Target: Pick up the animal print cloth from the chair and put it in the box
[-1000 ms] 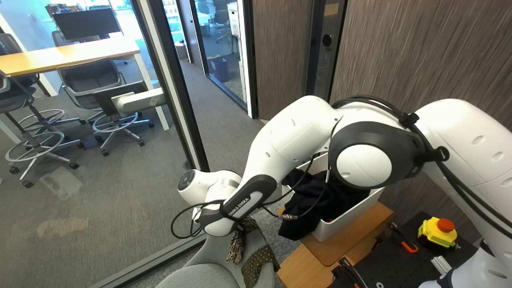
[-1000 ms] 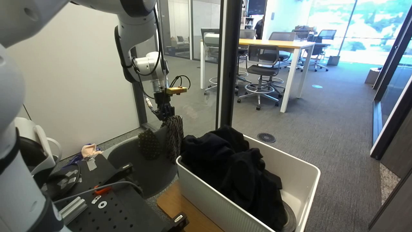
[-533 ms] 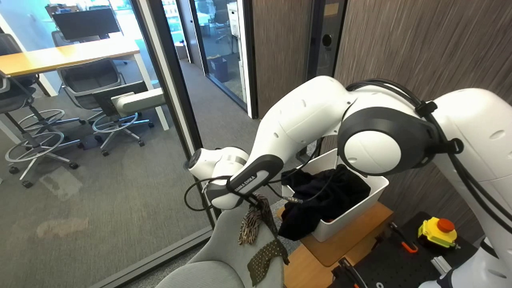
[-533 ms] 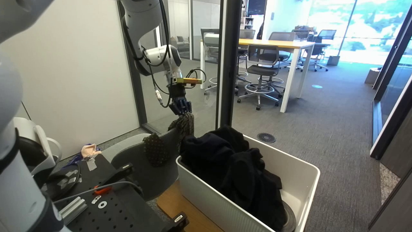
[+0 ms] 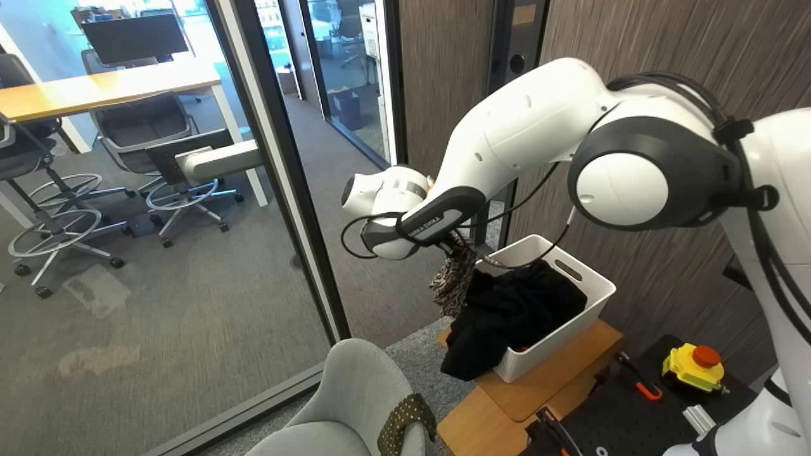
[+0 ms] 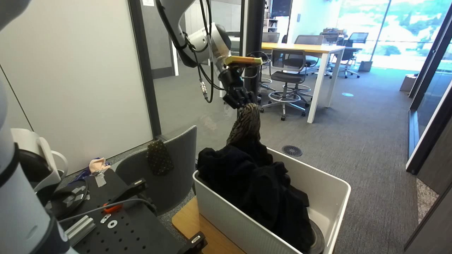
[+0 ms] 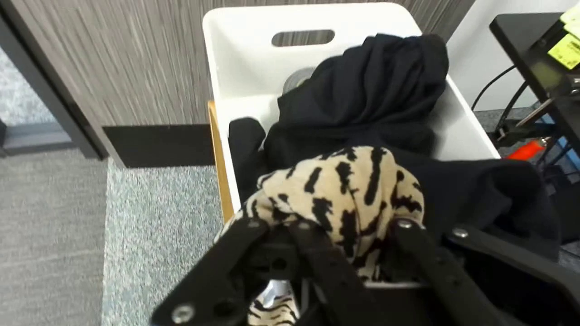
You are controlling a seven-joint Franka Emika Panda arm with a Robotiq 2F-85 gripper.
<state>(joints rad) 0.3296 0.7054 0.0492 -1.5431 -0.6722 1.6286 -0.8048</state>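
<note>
Indoors bright enough. In an exterior view, window (image 6: 400,31) at 1–2 o'clock brings daylight, overexposed and washed out. Same view: chair (image 6: 166,188) at 7–8 o'clock dim, black cloth (image 6: 270,197) at 5 o'clock near-black, fold detail only faint. In an exterior view, table (image 5: 127,85) has white glare at 10–11 o'clock. Posts (image 5: 285,164) splay outward up top in both exterior views. Wrist view: gripper (image 7: 353,228) at 6 o'clock soft, out of focus; soft shadow inside box (image 7: 242,52) between 2 and 3 o'clock.
</note>
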